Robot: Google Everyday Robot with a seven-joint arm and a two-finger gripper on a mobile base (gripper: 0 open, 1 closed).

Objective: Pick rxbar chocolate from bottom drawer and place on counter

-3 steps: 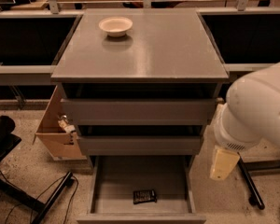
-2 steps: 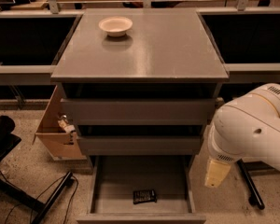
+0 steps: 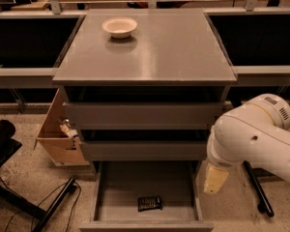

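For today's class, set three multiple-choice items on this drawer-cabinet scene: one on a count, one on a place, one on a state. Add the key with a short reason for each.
1. How many things stand on the counter?
A. None
B. One
C. Three

2. Where does the rxbar chocolate lie?
A. On the floor of the bottom drawer, near its front
B. On the counter
C. On the ground beside the cabinet

3. What state is the bottom drawer in?
A. Shut
B. Taken out and set on the counter
C. Pulled open

Key:
1 B: only the white bowl stands there, near the far edge.
2 A: the black wrapper shows on the grey drawer floor.
3 C: its floor is exposed below the two shut drawer fronts, and the gripper hangs outside it, at the picture's right.
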